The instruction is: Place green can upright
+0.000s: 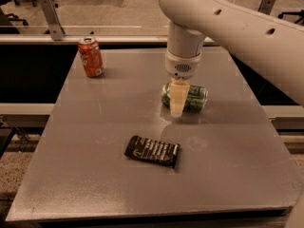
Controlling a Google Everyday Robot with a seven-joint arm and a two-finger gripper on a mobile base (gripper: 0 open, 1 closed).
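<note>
The green can [195,98] is lying on its side right of the desk's middle, its long axis running left to right and its ends pointing left and right. The desk [95,127] is carrying it flat on the grey top. What, if anything, is sitting inside it is not showing from here.

The gripper [177,103] is hanging straight down from the white arm [228,23] and is sitting right at the can, its pale lower part crossing the near face of the can and covering a strip of the body left of centre. Whether the jaws are open or clamping the can cannot be told, since the far side of the can is lying hidden behind the gripper.

An orange-red soda can [90,57] is standing upright at the far left of the desk, well apart from the green one, its top facing up. A black wrapper [153,151] with pale print is lying flat nearer the front, between the middle and the near edge; its lettering is proving too small to read.

The arm is running out of view at the top and right edges.
</note>
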